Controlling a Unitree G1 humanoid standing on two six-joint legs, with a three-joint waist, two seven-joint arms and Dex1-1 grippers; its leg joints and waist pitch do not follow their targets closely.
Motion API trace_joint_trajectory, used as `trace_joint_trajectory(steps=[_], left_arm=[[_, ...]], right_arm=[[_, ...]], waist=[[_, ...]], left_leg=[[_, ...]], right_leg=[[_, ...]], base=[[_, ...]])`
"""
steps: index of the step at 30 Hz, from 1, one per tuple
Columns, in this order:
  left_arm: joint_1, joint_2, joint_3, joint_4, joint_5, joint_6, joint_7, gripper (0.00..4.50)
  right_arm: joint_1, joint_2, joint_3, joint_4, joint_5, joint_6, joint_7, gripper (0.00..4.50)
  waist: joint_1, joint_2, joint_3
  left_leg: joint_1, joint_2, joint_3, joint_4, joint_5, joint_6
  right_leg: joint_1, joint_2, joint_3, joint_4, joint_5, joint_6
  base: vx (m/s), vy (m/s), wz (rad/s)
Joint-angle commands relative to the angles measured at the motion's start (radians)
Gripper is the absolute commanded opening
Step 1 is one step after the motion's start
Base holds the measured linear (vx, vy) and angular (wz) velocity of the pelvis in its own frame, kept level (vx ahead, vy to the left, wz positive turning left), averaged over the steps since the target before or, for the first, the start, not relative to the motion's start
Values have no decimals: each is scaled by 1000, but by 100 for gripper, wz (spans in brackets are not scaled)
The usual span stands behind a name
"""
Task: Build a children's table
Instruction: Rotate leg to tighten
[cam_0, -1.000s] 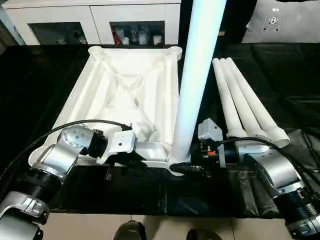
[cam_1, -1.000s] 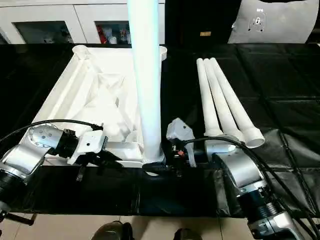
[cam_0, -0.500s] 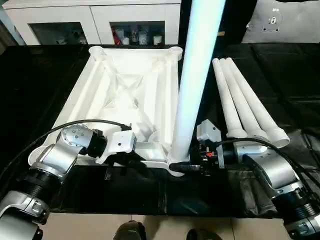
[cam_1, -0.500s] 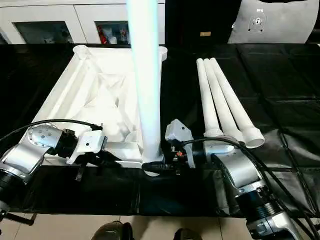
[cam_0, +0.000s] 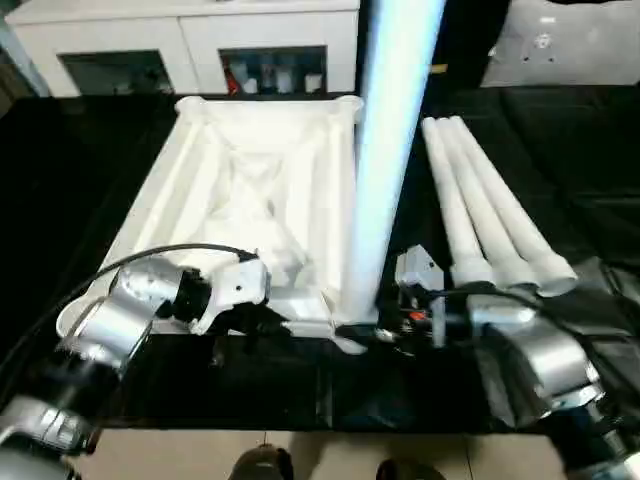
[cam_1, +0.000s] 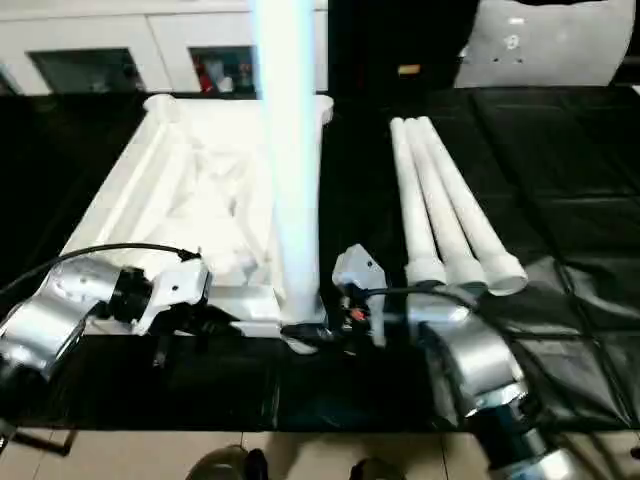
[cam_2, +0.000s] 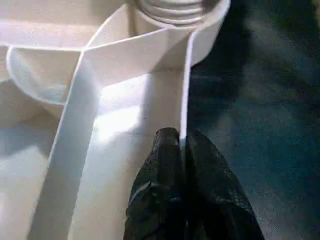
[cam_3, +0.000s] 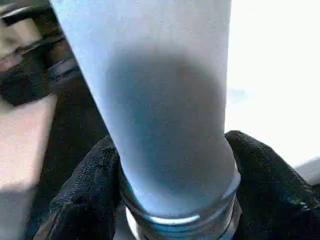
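Right wrist view shows the right gripper (cam_3: 172, 195) with a black finger on each side of the standing leg (cam_3: 160, 110), low on the shaft just above its threaded end; the jaws stand as wide as the tube and the pads look to be touching it, so I judge it held. Left wrist view shows the left gripper (cam_2: 182, 165) pinched almost fully closed on the thin near wall of the tabletop (cam_2: 125, 100), steadying it.

From the head camera, the tabletop (cam_0: 250, 190) lies underside up on the black mat (cam_0: 90, 180), ribs showing, with the leg (cam_0: 385, 150) upright in its near right corner socket (cam_0: 350, 325). Three spare legs (cam_0: 490, 210) lie side by side on the mat just to the right, well apart from the top.

The step in hand appears to be seating or screwing the first leg into its socket. The next move likely calls for turning the leg about its own axis while keeping it upright, with the left gripper holding the top against the twist; whether the thread has caught cannot be told.

No brand, label or writing can be read anywhere.
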Motion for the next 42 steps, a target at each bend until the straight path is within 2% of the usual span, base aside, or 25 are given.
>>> trace_joint_trajectory(steps=[1,2,3,4,6,7,8,10,12,13,14,17,19,20,21,22,24,26,27,29,30,31,36,38,42], left_arm=[[9,-72,0,-107,-38,86,108,0],[19,-94,1,-138,-25,125,147,0],[26,-118,6,-163,-15,163,189,0],[34,-149,10,-195,-2,209,234,0],[37,-180,7,-222,13,244,273,0],[39,-224,6,-241,33,278,327,0],[39,-262,1,-257,54,304,374,0],[47,-332,-17,-295,81,357,459,0],[52,-344,-36,-309,93,360,470,0],[54,-341,-45,-316,98,360,473,0],[59,-331,-51,-320,99,356,470,0],[67,-282,-58,-327,122,341,460,0],[71,-251,-47,-321,124,327,443,0],[73,-241,-39,-319,131,326,434,0],[74,-234,-36,-318,133,323,426,0],[75,-200,-26,-309,129,301,392,0],[75,-181,-23,-305,123,287,374,0],[72,-124,-16,-272,81,208,305,0],[71,-122,-16,-270,79,204,302,0],[67,-55,-34,-223,63,101,197,0],[67,-55,-34,-223,63,101,197,0],[63,-27,-40,-196,50,56,137,0],[45,11,-44,-151,17,2,20,0],[28,39,-64,-122,5,-35,-48,0],[10,74,-102,-83,13,-105,-123,0]], right_arm=[[4,82,45,20,-17,66,-130,278],[3,118,43,32,-24,78,-180,277],[2,146,44,45,-33,79,-219,277],[3,179,41,54,-43,85,-261,277],[2,214,36,65,-46,98,-302,277],[-2,253,25,89,-57,100,-360,277],[-7,284,16,111,-64,104,-408,277],[-17,330,2,153,-106,94,-498,277],[-20,334,5,168,-122,73,-512,277],[-20,333,8,170,-124,68,-510,312],[-18,328,9,171,-131,51,-515,347],[-8,312,-8,153,-147,13,-530,358],[-2,292,-19,132,-145,-11,-511,391],[0,286,-27,123,-145,-21,-502,395],[1,281,-31,116,-142,-27,-490,402],[6,250,-39,86,-127,-46,-437,427],[8,232,-41,71,-118,-55,-408,435],[23,155,-39,26,-94,-86,-299,440],[24,152,-39,24,-93,-88,-295,446],[40,62,-27,-15,-78,-121,-180,446],[40,62,-27,-15,-78,-121,-180,446],[44,15,-23,-31,-68,-137,-112,446],[34,-54,-25,-40,-35,-129,7,446],[11,-100,-7,-27,-28,-126,80,446],[-15,-143,21,-14,-10,-120,170,446]], waist=[[-9,0,-53],[-12,2,-51],[-22,-1,-51],[-28,0,-48],[-32,2,-47],[-33,-10,-51],[-37,-2,-48],[-38,-4,-50],[-39,-1,-51],[-40,-1,-53],[-40,-8,-57],[-36,-4,-59],[-36,-3,-62],[-38,-19,-68],[-34,-9,-67],[-34,-8,-71],[-32,-8,-74],[-26,-8,-82],[-24,-6,-84],[-19,0,-89],[-16,-3,-92],[-12,-1,-91],[6,0,-87],[10,7,-85],[15,1,-84]], left_leg=[[6,60,-36,-86,-254,6],[6,58,-37,-87,-262,5],[14,60,-35,-88,-284,-5],[18,54,-34,-85,-296,-2],[18,55,-33,-86,-287,2],[18,51,-32,-85,-269,12],[15,55,-31,-87,-254,12],[17,54,-33,-87,-262,8],[14,55,-35,-90,-260,6],[11,55,-34,-89,-260,14],[12,55,-33,-88,-255,18],[7,52,-30,-86,-222,34],[3,51,-29,-85,-189,44],[5,51,-27,-83,-183,47],[5,52,-29,-83,-173,48],[7,53,-28,-81,-174,51],[4,53,-28,-80,-157,56],[2,51,-27,-72,-112,76],[3,52,-27,-71,-101,81],[6,56,-26,-66,-82,93],[0,53,-26,-62,-57,106],[1,56,-27,-62,-56,114],[6,61,-25,-63,-110,103],[7,61,-26,-65,-131,91],[6,60,-24,-63,-148,85]], right_leg=[[57,-100,58,-91,-311,-214],[55,-100,57,-96,-344,-199],[48,-99,61,-101,-382,-183],[43,-98,61,-110,-422,-171],[41,-98,64,-113,-431,-164],[43,-95,64,-118,-438,-145],[39,-96,65,-114,-423,-152],[39,-95,62,-116,-434,-145],[41,-94,61,-115,-416,-143],[43,-93,63,-114,-370,-144],[43,-92,63,-113,-353,-147],[46,-93,64,-111,-303,-156],[49,-91,62,-105,-252,-163],[52,-90,62,-107,-250,-162],[51,-94,62,-104,-253,-164],[51,-92,62,-104,-248,-161],[53,-91,62,-100,-216,-165],[57,-89,60,-90,-123,-186],[56,-88,59,-87,-102,-191],[53,-87,59,-80,-36,-206],[58,-87,58,-73,12,-213],[55,-87,56,-72,30,-223],[52,-92,57,-76,-49,-232],[53,-90,56,-78,-75,-231],[53,-94,59,-79,-105,-230]], base=[[0,0,0],[0,0,0],[0,0,0],[0,0,0],[0,0,0],[0,0,0],[0,0,0],[0,0,0],[0,0,0],[0,0,0],[0,0,0],[0,0,0],[0,0,0],[0,0,0],[0,0,0],[0,0,0],[0,0,0],[0,0,0],[0,0,0],[0,0,0],[0,0,0],[0,0,0],[0,0,0],[0,0,0],[0,0,0]])
